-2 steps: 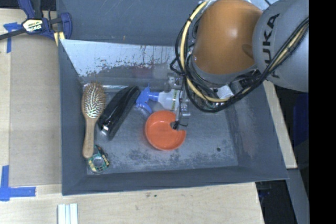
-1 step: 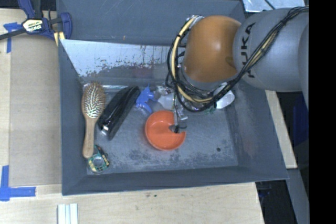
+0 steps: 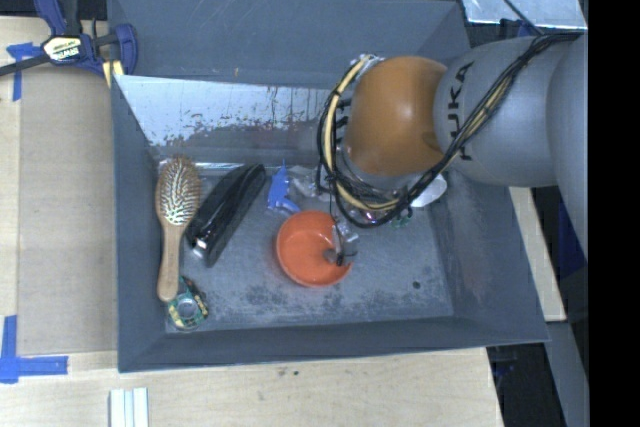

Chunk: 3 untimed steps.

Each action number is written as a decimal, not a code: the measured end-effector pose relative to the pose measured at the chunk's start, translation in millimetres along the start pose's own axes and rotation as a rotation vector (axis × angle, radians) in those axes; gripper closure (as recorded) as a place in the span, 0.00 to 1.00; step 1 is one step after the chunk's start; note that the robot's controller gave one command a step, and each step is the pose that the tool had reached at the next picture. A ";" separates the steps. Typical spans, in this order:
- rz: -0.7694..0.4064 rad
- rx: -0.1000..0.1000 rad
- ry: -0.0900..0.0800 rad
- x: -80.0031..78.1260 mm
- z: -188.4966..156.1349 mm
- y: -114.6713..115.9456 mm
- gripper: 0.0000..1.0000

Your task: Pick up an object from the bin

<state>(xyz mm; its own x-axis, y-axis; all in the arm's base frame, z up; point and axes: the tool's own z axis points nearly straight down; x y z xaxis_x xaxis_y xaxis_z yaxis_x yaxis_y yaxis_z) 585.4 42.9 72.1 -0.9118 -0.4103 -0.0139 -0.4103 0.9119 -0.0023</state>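
Nearest: a small round green-and-gold trinket (image 3: 187, 310) is seen well left of the orange bowl (image 3: 300, 255) and nearer than it, tucked against the bin (image 3: 440, 285) wall.

The orange bowl is taken as the task's thing. It is laid open side up near the middle of the bin floor. It is round and shallow, and smooth plastic is judged likely.

The claw (image 3: 342, 251) is placed over the bowl's right rim. A thin rim is judged the only pinchable edge on such a shape, hence that spot. Whether the claw is released or clenched cannot be told, and contact cannot be confirmed.

Left of the bowl a black stapler-like block (image 3: 225, 210) is laid diagonally, hard and glossy. Further left a wooden hairbrush (image 3: 176, 215) is laid bristles up, with the handle pointed toward the near wall.

Just beyond the bowl a small blue angular piece (image 3: 279, 191) is found. Beyond and right of it, a white item (image 3: 432, 197) is mostly covered by the arm.
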 end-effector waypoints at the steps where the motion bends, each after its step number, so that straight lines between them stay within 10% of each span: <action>1: -0.348 0.006 -0.008 -11.9 -0.5 20.9 0.00; 2: -0.326 0.004 -0.012 29.5 -1.0 67.5 0.00; 3: -0.775 0.014 -0.018 6.6 -0.4 66.1 1.00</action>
<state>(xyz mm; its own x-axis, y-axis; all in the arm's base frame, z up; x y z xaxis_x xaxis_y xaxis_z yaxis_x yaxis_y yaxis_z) 552.3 100.5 72.2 -0.3636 -0.9314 -0.0190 -0.9309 0.3640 -0.0308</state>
